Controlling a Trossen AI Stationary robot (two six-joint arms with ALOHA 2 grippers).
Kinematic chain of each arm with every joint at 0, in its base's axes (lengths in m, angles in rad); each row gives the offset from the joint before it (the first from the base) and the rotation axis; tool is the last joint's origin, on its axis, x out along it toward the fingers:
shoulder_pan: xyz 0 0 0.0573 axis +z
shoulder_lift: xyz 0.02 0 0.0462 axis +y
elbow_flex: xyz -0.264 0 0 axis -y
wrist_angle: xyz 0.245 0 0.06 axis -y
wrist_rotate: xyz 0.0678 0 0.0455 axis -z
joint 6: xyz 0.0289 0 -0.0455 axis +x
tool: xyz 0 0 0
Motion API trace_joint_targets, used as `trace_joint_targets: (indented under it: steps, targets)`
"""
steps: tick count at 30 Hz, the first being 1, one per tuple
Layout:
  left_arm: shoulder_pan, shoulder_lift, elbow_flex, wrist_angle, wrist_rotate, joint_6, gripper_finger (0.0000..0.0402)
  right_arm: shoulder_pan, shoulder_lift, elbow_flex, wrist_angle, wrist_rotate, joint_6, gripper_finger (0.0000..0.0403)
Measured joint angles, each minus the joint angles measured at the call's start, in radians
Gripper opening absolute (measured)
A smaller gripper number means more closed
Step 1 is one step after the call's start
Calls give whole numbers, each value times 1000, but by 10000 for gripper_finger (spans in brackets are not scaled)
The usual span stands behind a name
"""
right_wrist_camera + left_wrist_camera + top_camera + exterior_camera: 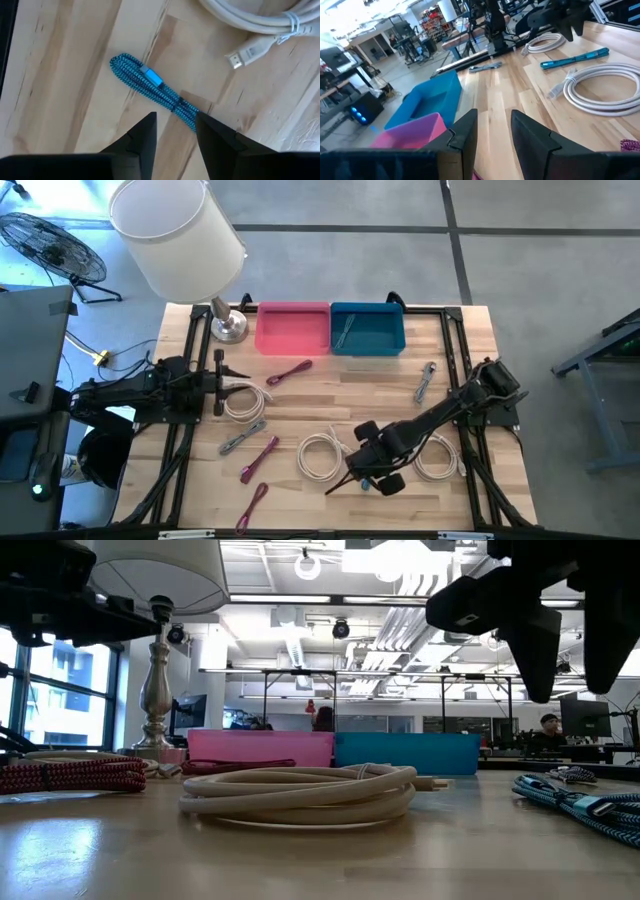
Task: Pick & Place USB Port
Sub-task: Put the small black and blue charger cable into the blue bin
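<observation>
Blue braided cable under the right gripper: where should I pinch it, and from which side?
Pinch the blue braided cable at its tied middle, coming straight down with the right gripper. The bundle lies flat and folded into a narrow strip, bound near its centre by a dark tie, so the fingers should close across its width there.

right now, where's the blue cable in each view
high: blue cable at table front, under right hand
low: right edge
left wrist: far off, between two coils
right wrist: just past the fingers
landmark: white coil beside it
</observation>
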Motion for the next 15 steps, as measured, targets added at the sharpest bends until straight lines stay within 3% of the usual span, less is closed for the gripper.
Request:
trace_joint_targets:
  steps: [7,15]
  targets:
    - [0,0,-29,0,0,-31,115,31,0,0,2,46,-25,189]
    - [0,0,-29,72,3,-29,115,44,0,-22,2,73,-240,215]
